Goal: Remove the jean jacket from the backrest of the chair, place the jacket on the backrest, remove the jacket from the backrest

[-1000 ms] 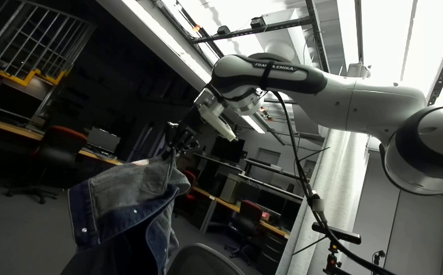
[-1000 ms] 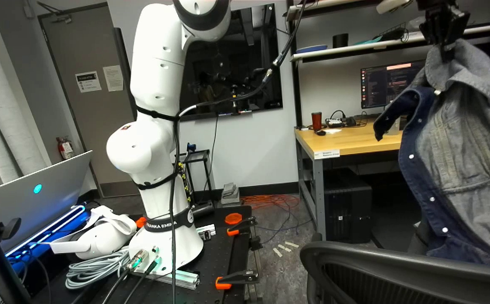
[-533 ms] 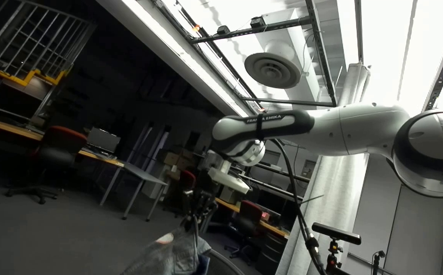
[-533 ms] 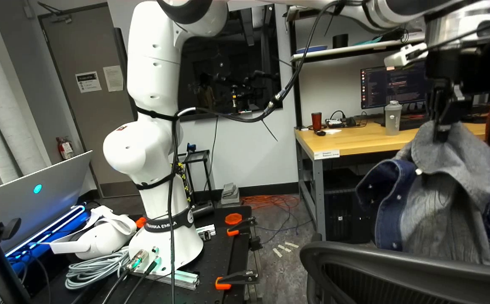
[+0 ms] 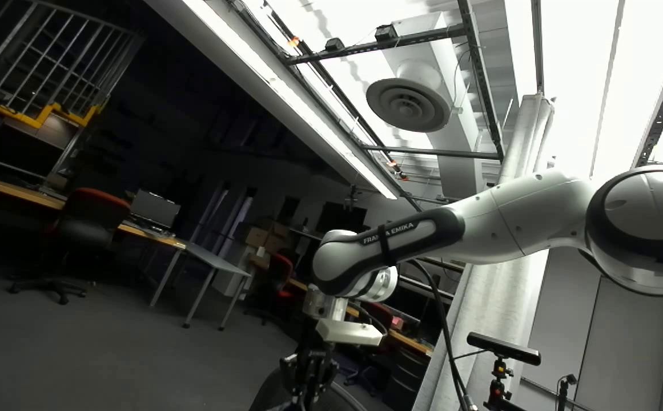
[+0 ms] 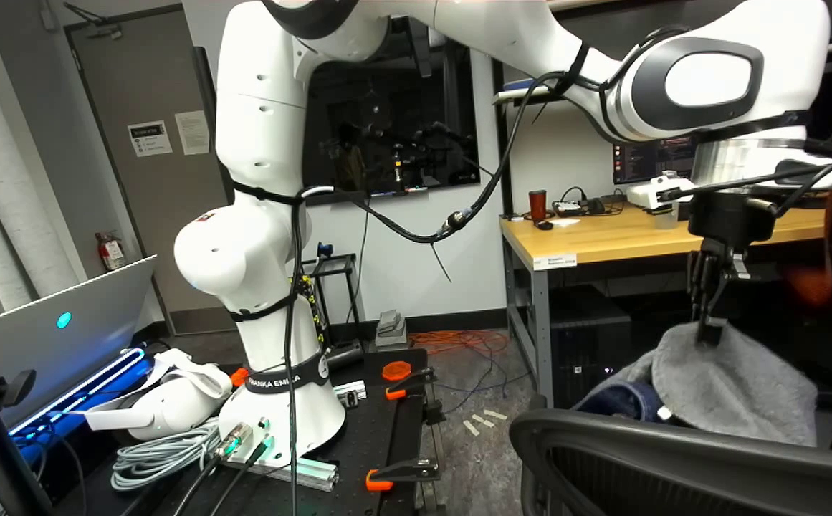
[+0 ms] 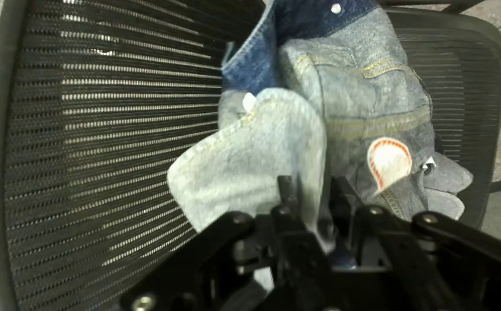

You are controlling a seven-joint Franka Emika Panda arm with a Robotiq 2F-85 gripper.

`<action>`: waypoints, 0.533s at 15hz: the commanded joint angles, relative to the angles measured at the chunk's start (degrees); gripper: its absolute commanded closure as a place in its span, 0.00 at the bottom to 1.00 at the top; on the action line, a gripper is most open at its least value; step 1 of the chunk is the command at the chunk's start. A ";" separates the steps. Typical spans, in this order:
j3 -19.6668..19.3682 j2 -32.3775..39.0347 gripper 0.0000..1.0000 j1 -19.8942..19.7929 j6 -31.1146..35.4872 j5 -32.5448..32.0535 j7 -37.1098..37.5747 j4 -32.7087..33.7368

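The jean jacket lies bunched beyond the dark backrest in an exterior view, its lower part hidden. In the wrist view the jacket rests over the chair's seat, beside the mesh backrest, not over its top edge. My gripper points down with its fingers somewhat apart, and a grey-blue collar fold stands between them. In both exterior views the gripper is low near the backrest. The jacket is almost wholly below the frame in that latter view.
A wooden desk with a monitor and cup stands behind the chair. The arm's base stands on a black table with clamps, a headset and a laptop. A camera on a tripod stands near the arm.
My gripper has moved down, lowering the jacket from hanging high beside the chair to the seat in front of the backrest. The fingers, earlier shut on the collar, now look apart.
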 commanded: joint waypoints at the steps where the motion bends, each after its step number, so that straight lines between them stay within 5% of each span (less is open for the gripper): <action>1: -0.67 -1.81 0.40 0.45 2.89 -3.59 -0.61 -3.48; 6: -1.37 -2.82 0.03 0.06 6.75 -5.90 -0.42 -5.15; 8: -1.70 -3.97 0.00 0.11 9.43 -6.56 -0.25 -6.19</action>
